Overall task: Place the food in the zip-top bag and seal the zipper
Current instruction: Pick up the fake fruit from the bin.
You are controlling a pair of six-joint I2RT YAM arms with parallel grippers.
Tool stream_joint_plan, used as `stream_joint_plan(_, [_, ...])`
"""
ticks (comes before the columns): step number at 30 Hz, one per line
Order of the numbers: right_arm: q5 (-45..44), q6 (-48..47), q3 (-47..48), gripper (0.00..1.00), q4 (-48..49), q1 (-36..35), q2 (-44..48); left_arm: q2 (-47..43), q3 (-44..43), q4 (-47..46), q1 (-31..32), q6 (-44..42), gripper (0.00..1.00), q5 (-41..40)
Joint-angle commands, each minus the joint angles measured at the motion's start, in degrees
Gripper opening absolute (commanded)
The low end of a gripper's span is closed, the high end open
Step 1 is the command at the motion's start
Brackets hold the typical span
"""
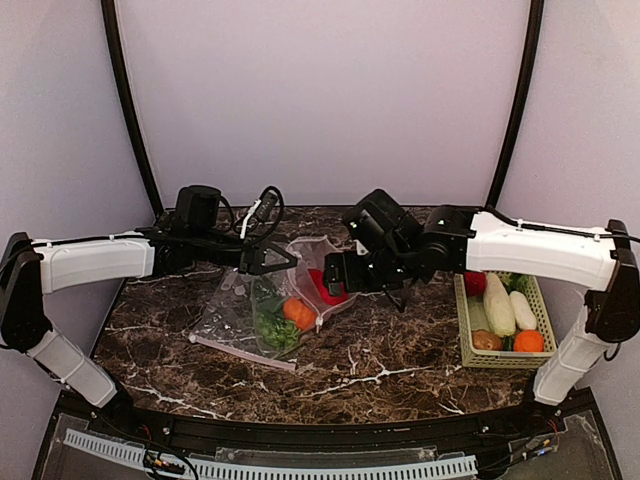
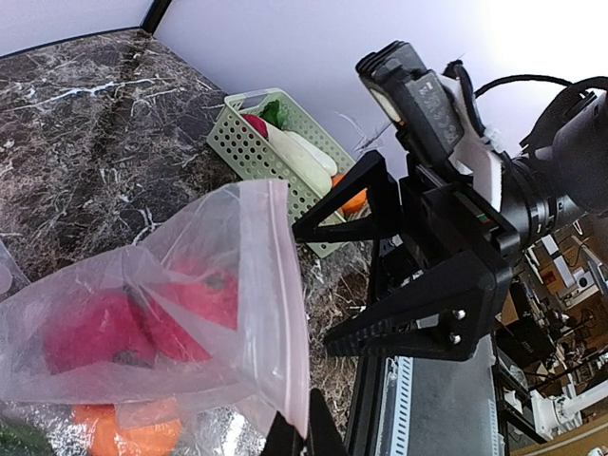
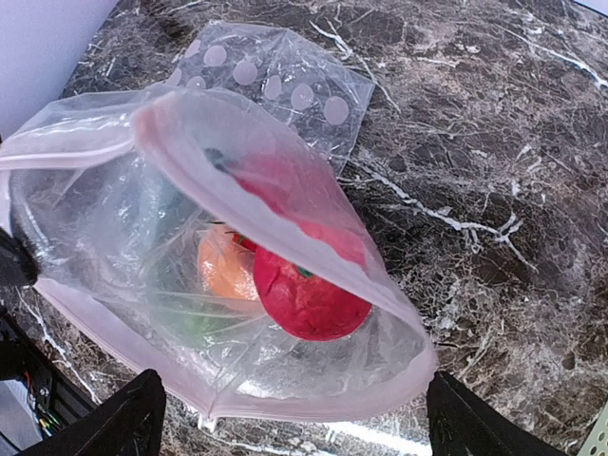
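Reaching for more food means swinging right: your right gripper, jaws apart, sits nearer the basket; left gripper pinches the zipper.

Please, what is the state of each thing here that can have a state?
Bag, mouth open, edge lifted.
Zipper, unsealed.
Left claw, shut on the bag's edge.
Right claw, open, empty, near the bag's mouth.
Apple, inside the bag.
Basket, holding food.
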State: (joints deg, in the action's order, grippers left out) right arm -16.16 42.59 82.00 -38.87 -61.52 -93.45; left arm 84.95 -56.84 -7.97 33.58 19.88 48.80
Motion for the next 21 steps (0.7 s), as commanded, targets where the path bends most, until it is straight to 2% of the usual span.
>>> stream_joint_plan(1, [0.9,-1.7,-2.3,0.93,5.4,-0.5,4.9,-2.3,-0.1,1.4,-0.3,-1.3,0.01,-1.0])
stream_joint_plan(7, [-1.9,-2.7,-4.6,0.93,4.7,-0.5,11.3,-3.4,0.1,2.4,-0.3,-2.4,0.01,-3.5])
stream_joint_plan(12, [-6.0,0.5,-8.3,0.93,-0.6,0.7,17.4,-3.1,0.1,2.3,-0.3,-2.0,0.01,-3.6])
stream_joint_plan(17, [-7.2,6.6,-13.2,0.92,-9.7,5.4,22.1,-2.9,-0.1,2.3,-0.3,-1.9,0.01,-3.4])
stream_joint_plan(21, [-5.8,9.7,-18.8,0.92,-12.9,10.8,26.8,-3.0,-0.1,2.4,-0.3,-1.8,0.01,-3.4])
